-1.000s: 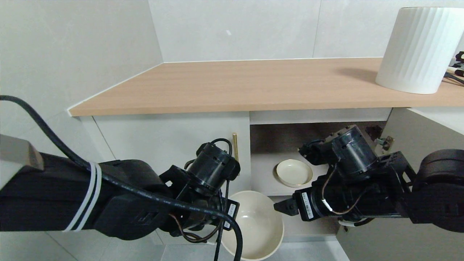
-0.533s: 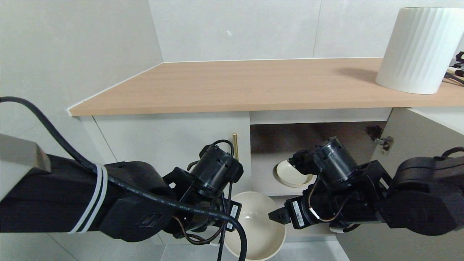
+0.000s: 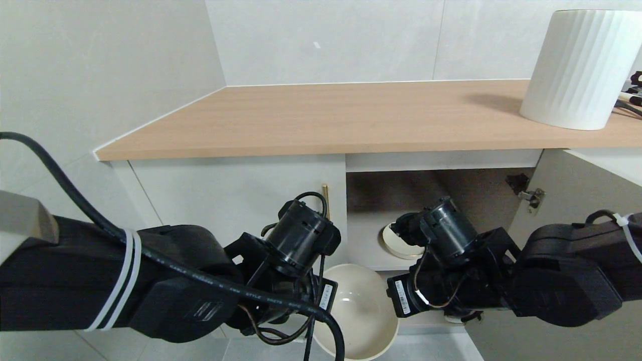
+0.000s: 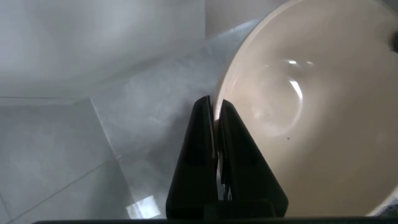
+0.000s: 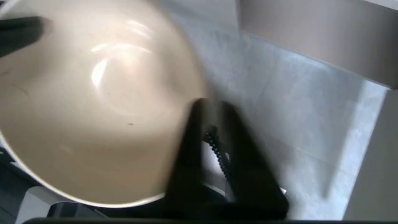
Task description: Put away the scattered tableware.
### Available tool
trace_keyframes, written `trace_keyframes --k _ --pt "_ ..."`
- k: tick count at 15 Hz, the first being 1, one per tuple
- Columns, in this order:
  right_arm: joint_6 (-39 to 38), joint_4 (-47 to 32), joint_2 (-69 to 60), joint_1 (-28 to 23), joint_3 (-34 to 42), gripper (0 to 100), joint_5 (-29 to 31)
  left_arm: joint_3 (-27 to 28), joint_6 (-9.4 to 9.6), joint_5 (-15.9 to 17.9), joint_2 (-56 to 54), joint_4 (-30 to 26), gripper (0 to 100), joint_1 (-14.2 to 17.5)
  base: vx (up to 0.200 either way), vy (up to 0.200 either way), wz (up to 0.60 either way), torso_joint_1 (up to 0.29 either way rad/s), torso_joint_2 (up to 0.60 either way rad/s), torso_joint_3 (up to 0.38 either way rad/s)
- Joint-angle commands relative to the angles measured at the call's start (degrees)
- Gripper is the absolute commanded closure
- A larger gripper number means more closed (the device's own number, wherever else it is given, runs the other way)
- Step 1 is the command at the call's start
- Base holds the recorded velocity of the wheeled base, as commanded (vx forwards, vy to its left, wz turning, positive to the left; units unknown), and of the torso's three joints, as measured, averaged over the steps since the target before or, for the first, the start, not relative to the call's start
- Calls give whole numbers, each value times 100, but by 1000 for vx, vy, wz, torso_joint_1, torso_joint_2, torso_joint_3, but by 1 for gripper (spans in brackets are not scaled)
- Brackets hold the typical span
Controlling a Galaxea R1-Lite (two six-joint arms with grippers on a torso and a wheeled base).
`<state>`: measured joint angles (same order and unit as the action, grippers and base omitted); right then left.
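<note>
A large cream bowl point(image 3: 357, 313) hangs low in front of the open cabinet, and my left gripper point(image 3: 321, 301) is shut on its left rim. In the left wrist view the fingers point(image 4: 205, 124) pinch the rim of the bowl point(image 4: 311, 106). My right gripper point(image 3: 393, 297) sits at the bowl's right rim. In the right wrist view the right gripper point(image 5: 211, 112) is blurred beside the bowl point(image 5: 93, 106). A small cream plate point(image 3: 396, 245) lies on the cabinet shelf, partly hidden behind the right wrist.
The wooden counter point(image 3: 351, 118) runs above, with a white ribbed container point(image 3: 577, 67) at its right end. The left cabinet door point(image 3: 235, 195) is closed, with a brass handle point(image 3: 325, 193). The right door point(image 3: 587, 185) stands open. Grey floor tiles point(image 4: 93, 162) lie below.
My right arm has swung left and down, so its gripper is now against the bowl's right rim and its wrist covers more of the plate. The bowl has shifted slightly right.
</note>
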<state>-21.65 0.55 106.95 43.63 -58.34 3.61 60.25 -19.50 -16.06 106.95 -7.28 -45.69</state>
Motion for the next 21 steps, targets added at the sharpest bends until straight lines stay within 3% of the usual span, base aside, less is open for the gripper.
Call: trace_keyframes --k 1,6,7,9,11,14,17,21 --pt "-6 -11 63 5 -2 100 8 -4 -1 -3 -42 -11 100 -1 0 0 0 0 0 0" --pt "-67 -11 54 -4 -37 100 8 -4 -1 -3 -7 -11 100 -1 0 0 0 0 0 0" --pt "-67 -11 54 5 -37 100 17 -4 -1 -12 -7 -19 0 -1 0 0 0 0 0 0" --pt "-67 -11 54 5 -37 100 17 -4 -1 -29 -7 -11 0 -1 0 0 0 0 0 0" --pt "-94 -11 54 -4 -19 100 26 5 -203 -38 -42 33 0 -1 0 0 0 0 0 0" --pt "-305 -20 133 -92 7 100 61 5 -220 -47 -86 33 0 16 0 0 0 0 0 0" --pt "-1078 -55 652 -645 -379 100 588 -4 -238 -47 -95 33 0 34 0 0 0 0 0 0" --pt "-1597 -64 1267 -970 -854 100 1098 5 -247 -47 -139 33 0 122 0 0 0 0 0 0"
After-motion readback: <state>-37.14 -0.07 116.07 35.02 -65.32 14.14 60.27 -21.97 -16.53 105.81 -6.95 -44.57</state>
